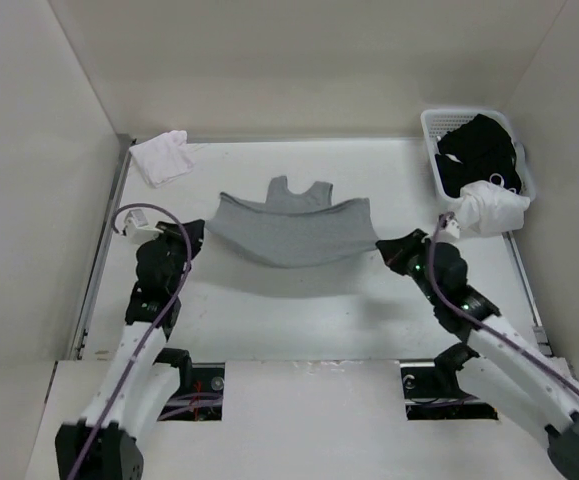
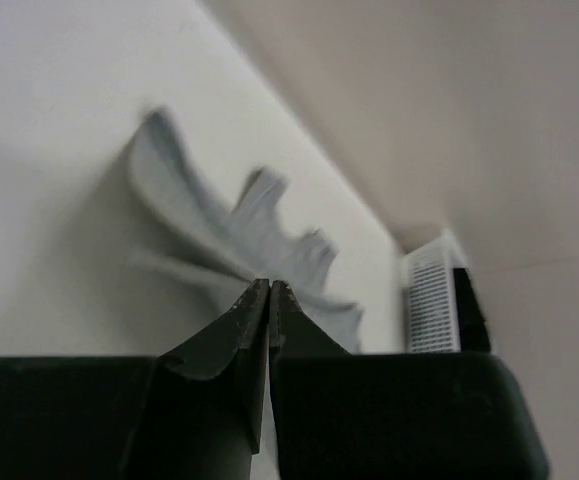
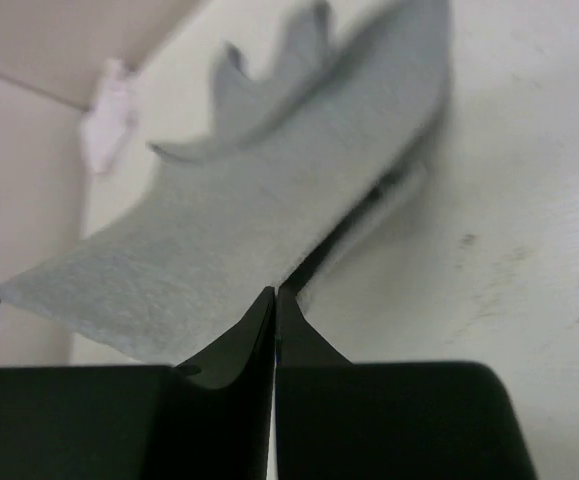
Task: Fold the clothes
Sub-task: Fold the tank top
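The clothes (image 1: 294, 228), a light grey tank top, hang stretched between my two grippers above the middle of the table, straps pointing to the far side. A shadow lies on the table under the sagging near edge. My left gripper (image 1: 206, 228) is shut on the left corner of the top; in the left wrist view its jaws (image 2: 269, 285) meet, with the grey knit (image 2: 219, 220) fanning out beyond the tips. My right gripper (image 1: 381, 243) is shut on the right corner; in the right wrist view its jaws (image 3: 275, 293) are pressed together at the edge of the cloth (image 3: 269, 190).
A small white folded cloth (image 1: 162, 156) lies at the far left corner, also visible as a white cloth (image 3: 109, 120). A white basket (image 1: 459, 112) at the far right holds black garments (image 1: 479, 150), with a white garment (image 1: 494, 210) spilling over its near side. The basket (image 2: 431, 300) also shows from the left wrist.
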Controlling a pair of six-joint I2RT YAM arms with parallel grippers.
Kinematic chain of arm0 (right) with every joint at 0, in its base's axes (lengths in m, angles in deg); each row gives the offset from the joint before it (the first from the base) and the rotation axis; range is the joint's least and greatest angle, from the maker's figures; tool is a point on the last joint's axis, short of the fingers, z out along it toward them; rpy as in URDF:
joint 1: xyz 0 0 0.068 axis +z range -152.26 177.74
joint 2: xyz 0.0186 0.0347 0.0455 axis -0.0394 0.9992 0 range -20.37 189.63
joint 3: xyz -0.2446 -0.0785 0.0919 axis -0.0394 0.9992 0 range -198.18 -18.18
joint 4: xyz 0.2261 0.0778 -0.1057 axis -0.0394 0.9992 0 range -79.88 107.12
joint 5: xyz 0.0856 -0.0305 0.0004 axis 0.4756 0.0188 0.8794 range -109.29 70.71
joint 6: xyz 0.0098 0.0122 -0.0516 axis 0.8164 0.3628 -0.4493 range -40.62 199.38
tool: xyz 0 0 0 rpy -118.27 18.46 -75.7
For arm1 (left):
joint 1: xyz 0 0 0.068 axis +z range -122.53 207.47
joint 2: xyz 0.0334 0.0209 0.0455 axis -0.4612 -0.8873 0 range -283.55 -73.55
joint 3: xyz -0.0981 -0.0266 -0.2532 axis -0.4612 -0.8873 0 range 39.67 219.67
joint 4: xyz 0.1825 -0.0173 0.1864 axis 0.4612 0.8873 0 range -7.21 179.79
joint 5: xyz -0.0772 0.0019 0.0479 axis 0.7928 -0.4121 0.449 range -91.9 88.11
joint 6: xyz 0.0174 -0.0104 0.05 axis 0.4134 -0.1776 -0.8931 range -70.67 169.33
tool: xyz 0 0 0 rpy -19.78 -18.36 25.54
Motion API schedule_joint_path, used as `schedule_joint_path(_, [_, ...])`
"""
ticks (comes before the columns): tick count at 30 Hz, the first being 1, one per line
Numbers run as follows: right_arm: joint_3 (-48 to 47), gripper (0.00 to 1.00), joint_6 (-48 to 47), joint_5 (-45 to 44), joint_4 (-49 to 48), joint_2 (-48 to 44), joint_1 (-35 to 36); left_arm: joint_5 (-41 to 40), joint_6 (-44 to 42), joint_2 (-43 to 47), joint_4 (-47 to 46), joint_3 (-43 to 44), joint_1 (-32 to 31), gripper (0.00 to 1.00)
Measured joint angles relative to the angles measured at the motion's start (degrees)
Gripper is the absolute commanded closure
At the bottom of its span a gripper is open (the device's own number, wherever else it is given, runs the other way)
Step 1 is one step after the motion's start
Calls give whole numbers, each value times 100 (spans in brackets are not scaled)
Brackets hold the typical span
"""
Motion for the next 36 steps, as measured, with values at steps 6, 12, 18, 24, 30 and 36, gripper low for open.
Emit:
schedule_joint_path(6, [-1541,98,-428,-326,1934,-2096,807,-184,-372,1954,1663,1510,-98,100])
schedule_joint_path(12, [-3097,97,-592,-516,2916,-2625,1856,-267,-675,2815,2649,3001,-127,100])
schedule_joint_path(18, [-3112,96,-658,-686,3150,-2490,2376,-291,-802,2997,3034,2940,-79,100])
schedule_joint_path(24, [-2133,97,-841,68,2170,-540,1255,-404,-769,2159,2809,1519,-20,100])
schedule_joint_path(30, [-1941,96,-769,1427,595,2708,-734,-673,-575,-1128,1235,822,-4,100])
schedule_joint_path(36, [-3445,96,-649,2194,-57,5248,-1523,-765,-487,-4079,57,1978,61,100])
